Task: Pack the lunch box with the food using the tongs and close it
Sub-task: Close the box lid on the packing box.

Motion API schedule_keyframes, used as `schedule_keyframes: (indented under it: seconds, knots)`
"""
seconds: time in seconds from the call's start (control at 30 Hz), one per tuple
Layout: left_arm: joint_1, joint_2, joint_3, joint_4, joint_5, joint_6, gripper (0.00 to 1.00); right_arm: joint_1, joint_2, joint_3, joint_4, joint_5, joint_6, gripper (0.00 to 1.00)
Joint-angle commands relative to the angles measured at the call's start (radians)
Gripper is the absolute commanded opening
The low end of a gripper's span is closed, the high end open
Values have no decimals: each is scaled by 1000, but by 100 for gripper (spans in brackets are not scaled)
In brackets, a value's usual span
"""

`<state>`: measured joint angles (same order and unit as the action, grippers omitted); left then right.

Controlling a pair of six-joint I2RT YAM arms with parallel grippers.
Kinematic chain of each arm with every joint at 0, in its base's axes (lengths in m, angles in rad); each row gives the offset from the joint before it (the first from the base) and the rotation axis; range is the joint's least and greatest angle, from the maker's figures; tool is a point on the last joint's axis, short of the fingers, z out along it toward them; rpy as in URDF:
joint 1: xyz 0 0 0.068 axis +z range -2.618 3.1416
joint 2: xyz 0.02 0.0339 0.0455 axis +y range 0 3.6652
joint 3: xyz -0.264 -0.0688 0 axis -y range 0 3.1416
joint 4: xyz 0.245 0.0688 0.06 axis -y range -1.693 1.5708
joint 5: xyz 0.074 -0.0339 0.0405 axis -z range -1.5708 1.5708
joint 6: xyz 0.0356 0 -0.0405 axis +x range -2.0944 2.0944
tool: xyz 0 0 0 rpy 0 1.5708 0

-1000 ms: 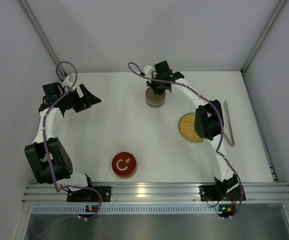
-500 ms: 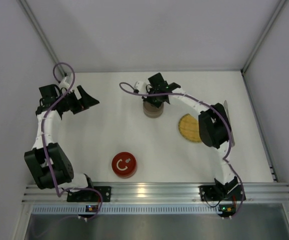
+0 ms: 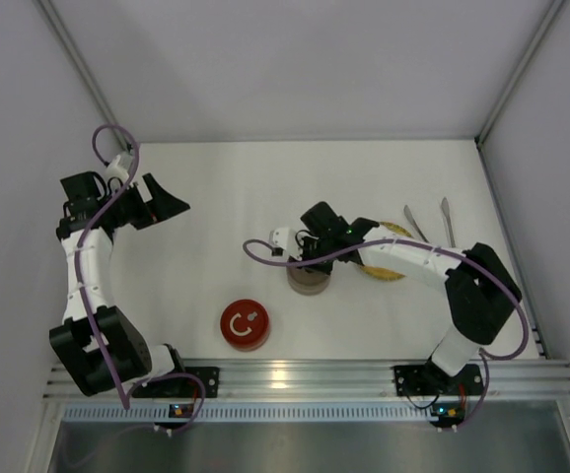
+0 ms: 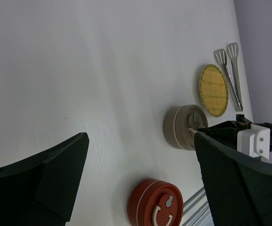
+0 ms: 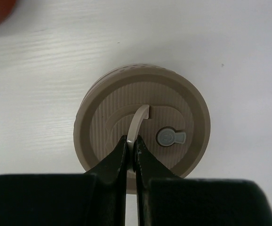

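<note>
Two grippers, two states: your right gripper (image 5: pixel 130 146) is clenching the beige tin's (image 5: pixel 173 103) curved handle (image 5: pixel 137 123) near table centre, while your left gripper (image 3: pixel 167 197) is hanging spread wide at 10 o'clock, gripping nothing. Tongs (image 3: pixel 447 219) are lying at 2 o'clock from that tin, just past the plate (image 4: pixel 213 90); a red tin (image 3: pixel 245 324) is sitting at 8 o'clock.

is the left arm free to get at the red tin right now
Probably yes: the left end effector is open and empty, with only bare table between it and the red tin.
</note>
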<state>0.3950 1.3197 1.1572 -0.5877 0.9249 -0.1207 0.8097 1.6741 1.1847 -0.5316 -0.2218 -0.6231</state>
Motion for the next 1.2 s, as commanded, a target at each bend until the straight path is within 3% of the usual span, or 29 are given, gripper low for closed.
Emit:
schedule_keyframes:
  seconds: [0.0,0.2,0.6,0.77,1.0,1.17]
  knots:
    - [5,-30,33,-49,40,65,98,48,-54,-160,-44,-37,-42,0]
    - [5,-31,30,-64,34,81,98,91,-85,-201,-25,-31,17,0]
    - [4,-11,32,-77,0,112,98,206,121,-214,15,53,132,0]
    - [5,12,36,-78,2,110,98,200,109,-206,50,104,248,0]
    - [5,21,35,-69,3,99,98,151,64,-120,-50,39,456,0]
    - [5,23,32,-58,6,92,98,151,58,-117,-47,91,615,0]
